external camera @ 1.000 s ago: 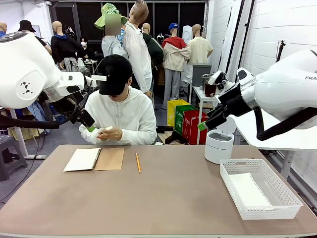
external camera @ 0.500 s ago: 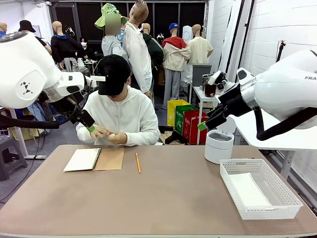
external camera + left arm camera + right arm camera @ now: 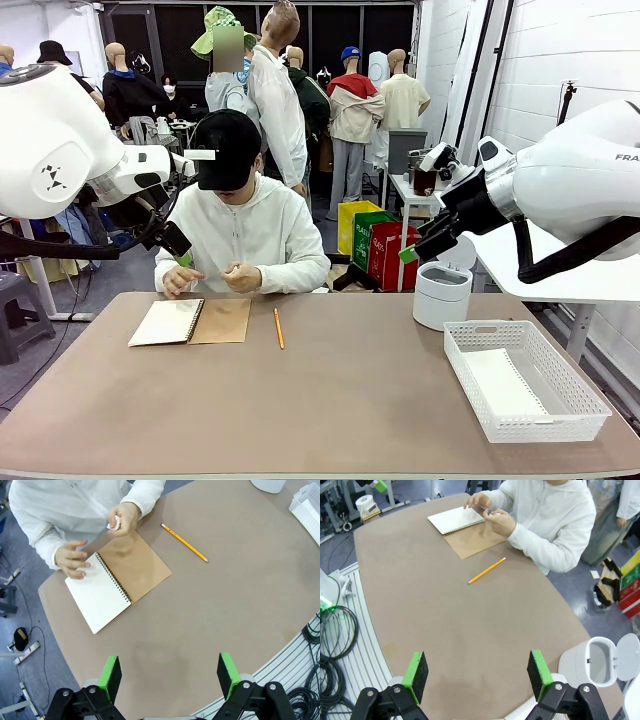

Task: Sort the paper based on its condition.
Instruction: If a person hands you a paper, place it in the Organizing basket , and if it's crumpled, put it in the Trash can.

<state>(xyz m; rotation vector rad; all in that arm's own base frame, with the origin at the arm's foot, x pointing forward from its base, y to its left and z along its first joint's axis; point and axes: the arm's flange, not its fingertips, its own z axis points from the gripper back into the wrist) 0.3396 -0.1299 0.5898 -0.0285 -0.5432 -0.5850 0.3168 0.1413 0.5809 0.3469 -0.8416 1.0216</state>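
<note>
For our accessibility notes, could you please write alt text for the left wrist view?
A person in a white hoodie holds a small crumpled white paper above an open spiral notebook with brown kraft cover; a yellow pencil lies nearby on the brown table. The left pincer hangs open.

Open notebook (image 3: 190, 321) on table (image 3: 330, 400), far left, just in front of person (image 3: 245, 230). Pencil (image 3: 279, 327) just right of it. Bin (image 3: 441, 294) far right; basket (image 3: 524, 378) in front of bin, sheet (image 3: 503, 384) inside.
</note>
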